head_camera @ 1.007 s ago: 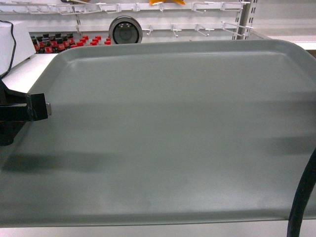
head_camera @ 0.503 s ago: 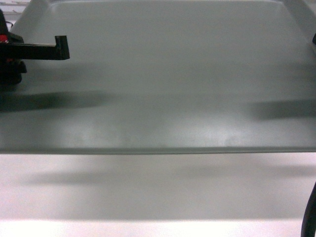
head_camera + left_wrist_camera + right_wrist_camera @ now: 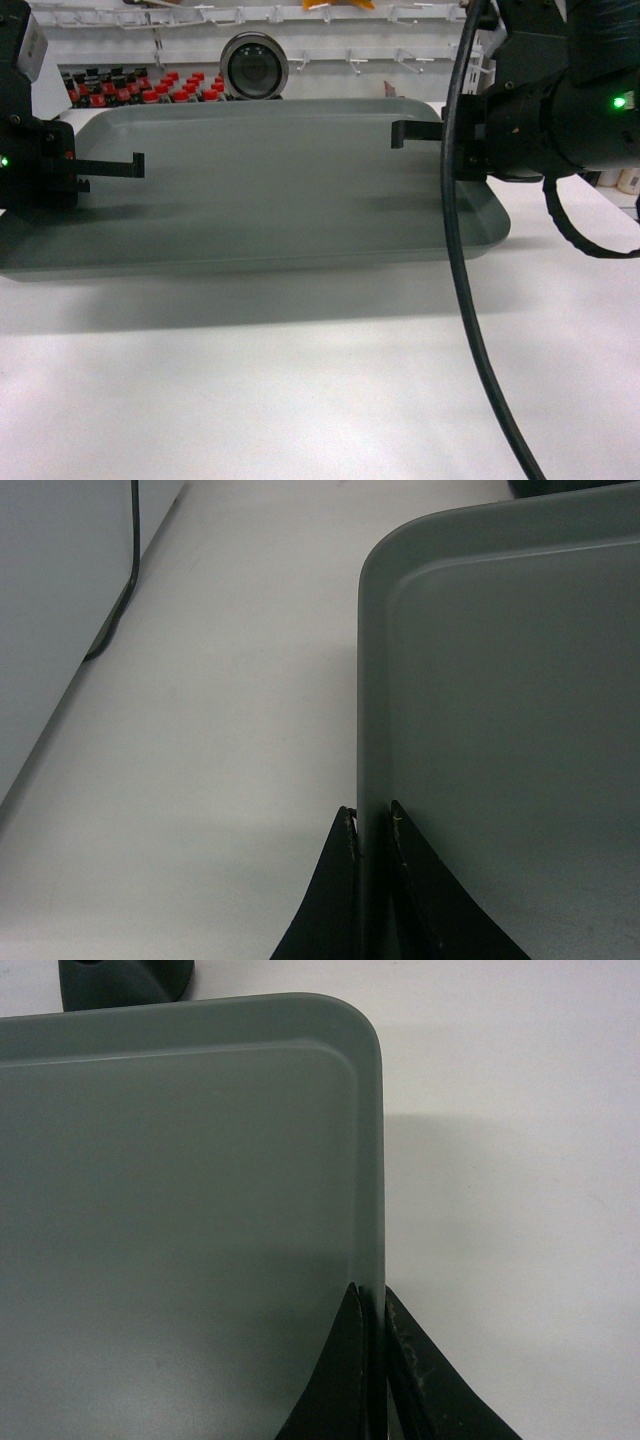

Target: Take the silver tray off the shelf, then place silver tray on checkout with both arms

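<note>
The silver tray [image 3: 270, 190] hangs level and low over the white checkout [image 3: 300, 390], casting a shadow on it; I cannot tell whether it touches. My left gripper [image 3: 135, 170] is shut on the tray's left rim. The left wrist view shows its jaws [image 3: 372, 815] pinching the rim of the silver tray [image 3: 500, 730]. My right gripper [image 3: 400, 135], with a green light on its body, is shut on the right rim. In the right wrist view its jaws [image 3: 372, 1298] clamp the edge of the tray [image 3: 180, 1210]. The shelf [image 3: 330, 88] runs behind the tray.
Red-capped bottles [image 3: 150, 85] and a round black-and-silver object [image 3: 254, 65] stand behind the tray. A thick black cable [image 3: 470, 300] hangs down across the right of the head view. A white box [image 3: 50, 630] with a cord [image 3: 125, 580] borders the tabletop [image 3: 220, 680] on the left.
The tray has moved away from the head camera and down towards the tabletop. It no longer fills the view, and both grippers now show on its rims.
</note>
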### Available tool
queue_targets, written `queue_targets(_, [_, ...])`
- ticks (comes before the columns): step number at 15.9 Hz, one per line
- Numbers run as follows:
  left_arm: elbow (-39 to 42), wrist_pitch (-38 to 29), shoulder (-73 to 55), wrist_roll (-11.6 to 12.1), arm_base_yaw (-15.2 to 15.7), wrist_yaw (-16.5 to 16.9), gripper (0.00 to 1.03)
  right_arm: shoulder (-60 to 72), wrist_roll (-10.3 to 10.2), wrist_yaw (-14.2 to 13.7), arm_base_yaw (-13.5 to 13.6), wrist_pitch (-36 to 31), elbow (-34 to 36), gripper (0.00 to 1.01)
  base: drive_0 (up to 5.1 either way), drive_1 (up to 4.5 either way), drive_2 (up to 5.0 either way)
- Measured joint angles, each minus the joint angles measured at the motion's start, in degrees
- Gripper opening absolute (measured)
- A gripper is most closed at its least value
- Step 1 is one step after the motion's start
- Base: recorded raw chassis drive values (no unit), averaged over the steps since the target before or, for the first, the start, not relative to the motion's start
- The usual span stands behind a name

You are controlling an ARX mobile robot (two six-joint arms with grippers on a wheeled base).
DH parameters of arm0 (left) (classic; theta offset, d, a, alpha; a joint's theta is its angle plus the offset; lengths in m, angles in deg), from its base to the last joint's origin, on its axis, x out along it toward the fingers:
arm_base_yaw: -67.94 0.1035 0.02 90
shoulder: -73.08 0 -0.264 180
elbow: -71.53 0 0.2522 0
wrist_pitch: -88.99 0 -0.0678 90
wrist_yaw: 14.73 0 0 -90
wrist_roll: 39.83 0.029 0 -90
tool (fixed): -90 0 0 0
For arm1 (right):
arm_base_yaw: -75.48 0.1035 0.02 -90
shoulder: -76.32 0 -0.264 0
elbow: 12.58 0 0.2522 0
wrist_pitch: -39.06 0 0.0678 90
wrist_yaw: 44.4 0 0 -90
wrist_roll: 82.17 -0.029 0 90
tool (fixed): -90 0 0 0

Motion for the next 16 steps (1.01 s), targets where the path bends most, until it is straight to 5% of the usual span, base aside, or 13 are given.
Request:
queue_targets(7, [-2.9, 1.3, -3.9, 1.1, 1.8, 1.1, 0.04, 6.6, -1.7, -1.4, 1.8, 3.6, -6.1, 0.02, 0.0, 0.00, 0.0])
queue_targets(16, [-3.0, 3.1, -6.0, 1.0, 2.4, 1.5, 0.04, 8.9, -1.3, -2.6, 2.3, 5.3, -7.3, 0.02, 0.0, 0.00, 0.0])
